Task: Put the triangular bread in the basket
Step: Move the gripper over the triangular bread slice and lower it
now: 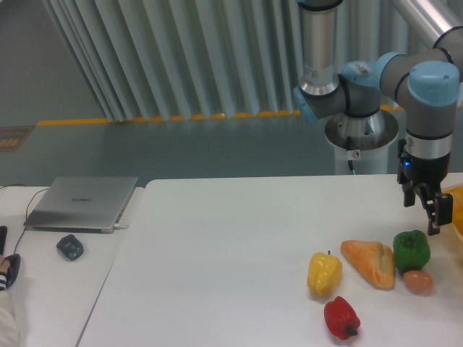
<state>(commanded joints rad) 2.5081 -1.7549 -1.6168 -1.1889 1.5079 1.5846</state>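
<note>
Bread, the triangular bread [370, 263], lies on the table [231, 238] below and left of our pincer [434, 217], whose empty fingers we see slightly parted; the basket [456, 206] sits just right.

Laptop [82, 203] lid bears a mark, perhaps a logo; too blurred to read.
</note>
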